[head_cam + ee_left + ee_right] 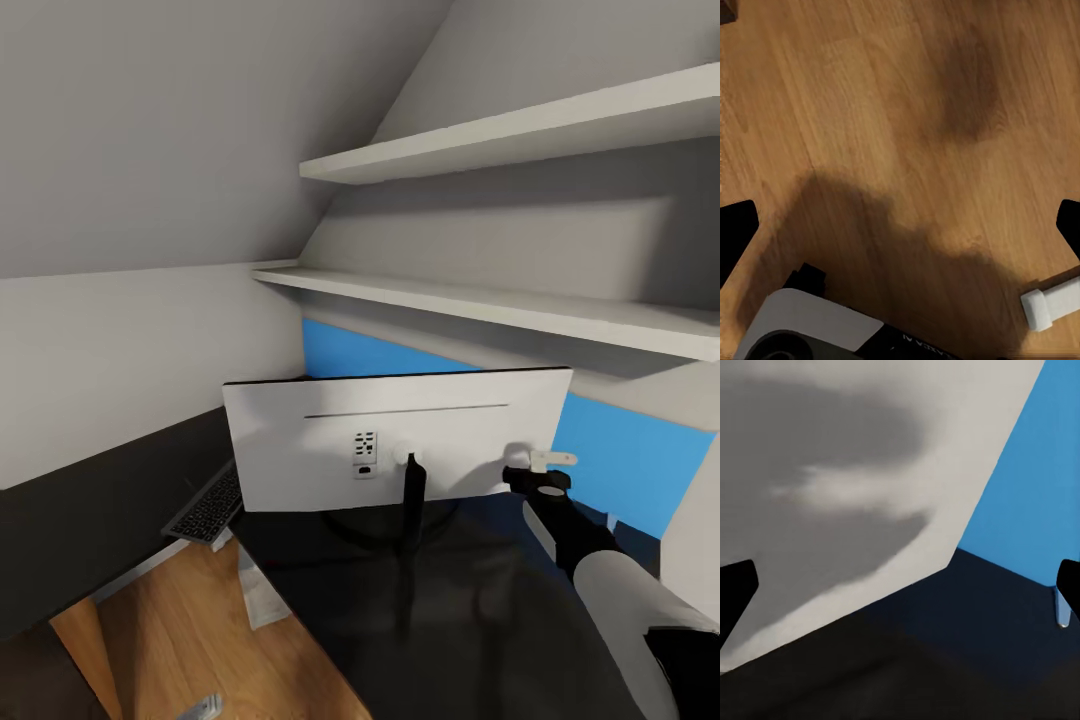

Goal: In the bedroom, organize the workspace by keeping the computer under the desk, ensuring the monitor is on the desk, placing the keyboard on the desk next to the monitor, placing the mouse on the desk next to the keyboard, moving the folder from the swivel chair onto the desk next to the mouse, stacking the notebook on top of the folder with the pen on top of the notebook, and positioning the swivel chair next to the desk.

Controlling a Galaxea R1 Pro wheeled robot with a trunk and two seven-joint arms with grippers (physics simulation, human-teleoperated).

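One monitor (pixel 400 440) stands on the worktop (pixel 470 620), back facing the robot, keyboard (pixel 208 508) at its 8 o'clock. Right claw (pixel 540 472) spread wide at the lower right corner; left claw (pixel 900 225) released over floor (pixel 870 112). Judgement: centre the edge between fingers, clench, turn slowly.

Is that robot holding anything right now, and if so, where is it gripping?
Nothing is held. The right end effector is open beside the monitor; the left end effector is open over bare floor.

Head looks down at monitor (pixel 398 440) back; right wrist close behind it; left wrist faces floor (pixel 900 135).
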